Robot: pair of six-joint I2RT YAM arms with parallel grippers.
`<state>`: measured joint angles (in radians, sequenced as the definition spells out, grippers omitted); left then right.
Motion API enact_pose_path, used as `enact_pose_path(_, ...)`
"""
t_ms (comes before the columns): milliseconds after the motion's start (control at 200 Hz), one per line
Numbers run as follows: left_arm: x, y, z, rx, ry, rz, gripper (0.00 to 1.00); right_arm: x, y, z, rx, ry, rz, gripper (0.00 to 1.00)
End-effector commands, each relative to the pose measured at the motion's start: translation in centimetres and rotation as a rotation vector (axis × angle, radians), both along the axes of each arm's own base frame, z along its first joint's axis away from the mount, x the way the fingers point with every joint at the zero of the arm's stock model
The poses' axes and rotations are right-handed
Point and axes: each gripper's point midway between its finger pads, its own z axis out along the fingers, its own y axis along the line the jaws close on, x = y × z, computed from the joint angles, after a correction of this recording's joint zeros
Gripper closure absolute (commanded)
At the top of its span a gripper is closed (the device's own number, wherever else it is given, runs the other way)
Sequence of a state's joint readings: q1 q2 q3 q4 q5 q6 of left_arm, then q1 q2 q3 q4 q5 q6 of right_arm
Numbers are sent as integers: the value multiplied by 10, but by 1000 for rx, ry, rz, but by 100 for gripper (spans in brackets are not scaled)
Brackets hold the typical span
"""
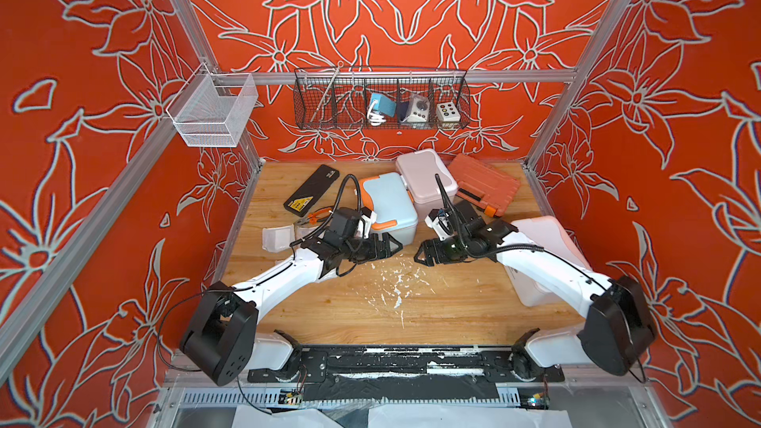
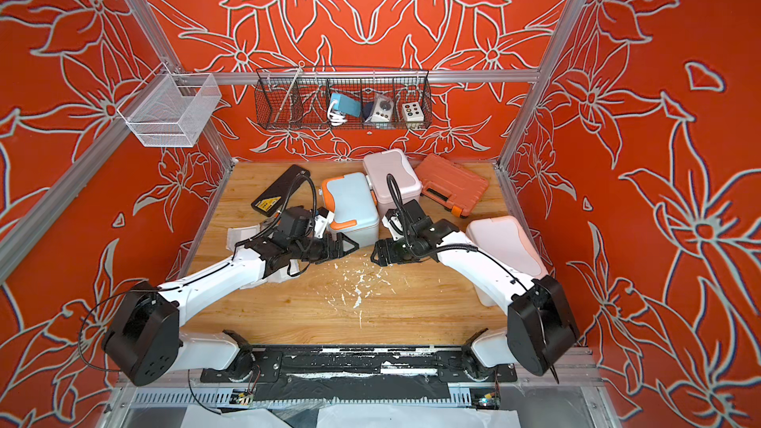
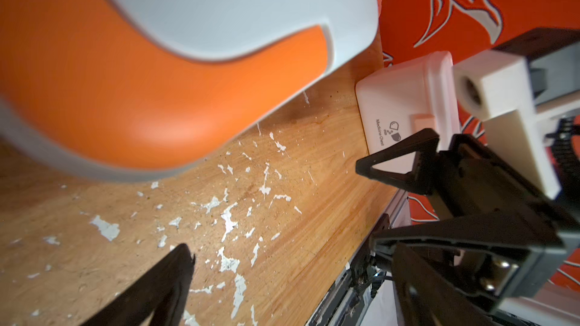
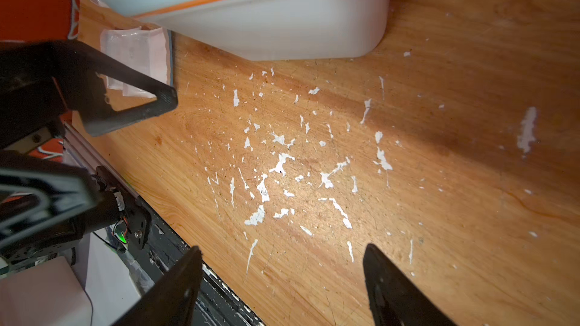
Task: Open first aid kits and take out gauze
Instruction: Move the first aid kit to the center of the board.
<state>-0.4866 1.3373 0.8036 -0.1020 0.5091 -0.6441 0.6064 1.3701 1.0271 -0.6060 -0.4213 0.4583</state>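
Overhead, you see a wooden table (image 1: pixel 412 314) boxed in by orange flowered walls, with both robot arms reaching in from the near edge and bending toward each other. Your left gripper (image 1: pixel 393 248) hangs low over the middle of the table, jaws spread wide with nothing between them. Your right gripper (image 1: pixel 421 256) faces it tip to tip, near but apart, its jaws also spread and empty. Just behind the two grippers stands the blue-grey first aid kit (image 1: pixel 389 199), lid down, its orange handle toward them. The pink first aid kit (image 1: pixel 424 177) stands just beside it, farther back and to the right, lid down. The white first aid kit (image 1: pixel 547 240) sits at the right side of the table, partly hidden under the right arm; its lid looks shut, and the left wrist view shows the words Medicine Chest on its front. The gauze (image 1: pixel 278 238) lies flat on the table in clear wrappers, to the left of the left arm near the table's left edge, outside every kit; whether it is one pad or two overlapping you cannot tell. Orange-handled pliers (image 1: pixel 315 216) lie between the gauze and a flat black case (image 1: pixel 313 189). A ribbed orange tool case (image 1: pixel 484 183) lies at the back right. White flecks (image 1: pixel 397 286) scatter the wood below the grippers
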Motion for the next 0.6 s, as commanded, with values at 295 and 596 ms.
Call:
enact_pose_path(295,52,69,53,104,-122,222,2,69,3,64,54,-172,-88,8)
enact_pose_path(596,110,85,43,71,-99,253,2,126,36,64,67,-166,-53,10)
